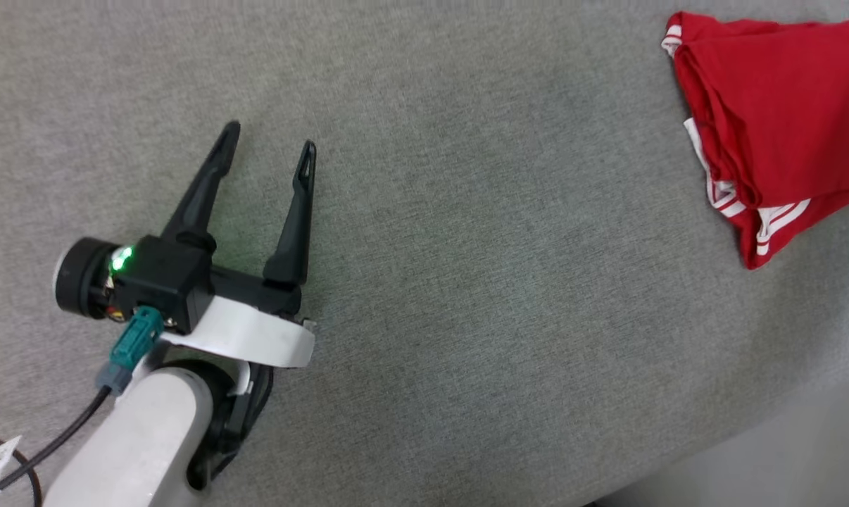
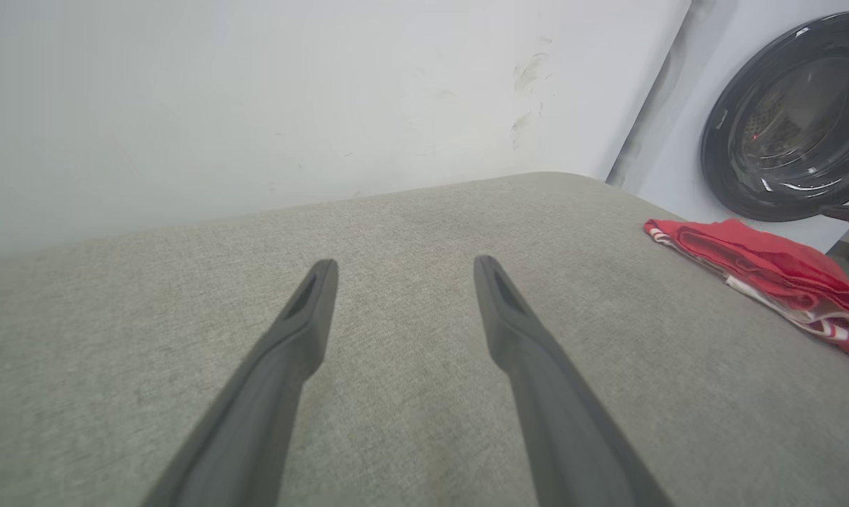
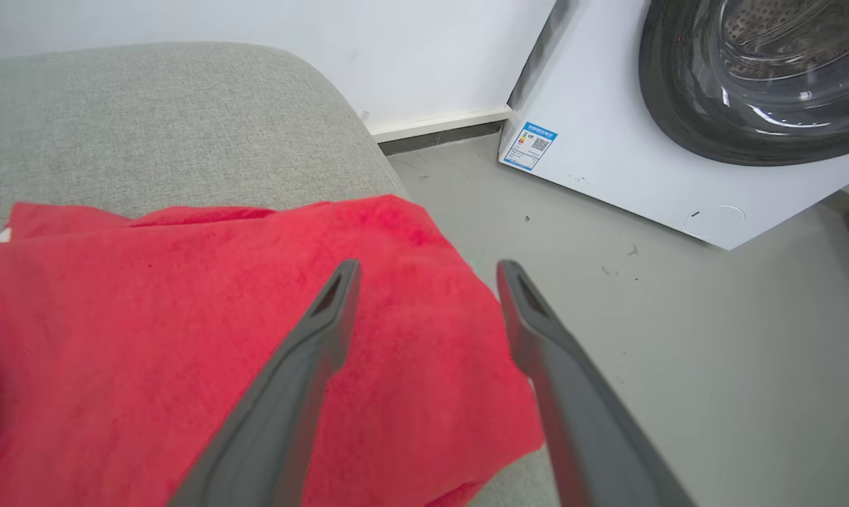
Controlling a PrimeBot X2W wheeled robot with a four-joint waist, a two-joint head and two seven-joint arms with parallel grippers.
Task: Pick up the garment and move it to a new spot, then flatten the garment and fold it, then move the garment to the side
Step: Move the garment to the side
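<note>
The red garment (image 1: 776, 120) lies folded at the far right of the grey cushioned surface (image 1: 467, 246), its white stripe trim showing along the lower edge. It also lies low and flat at the right in the left wrist view, garment (image 2: 762, 267). My left gripper (image 1: 269, 144) hovers over bare fabric far to the garment's left, open and empty; its fingers (image 2: 305, 317) spread wide. My right gripper (image 3: 428, 271) is open just above the garment (image 3: 185, 338), near its edge by the cushion's rim, with nothing between the fingers.
A white washing machine (image 3: 607, 141) with a dark round door (image 3: 755, 70) stands on the grey floor (image 3: 678, 338) beyond the cushion's right end. A white wall (image 2: 255, 105) runs behind the cushion. The cushion's front edge drops off at lower right (image 1: 713, 451).
</note>
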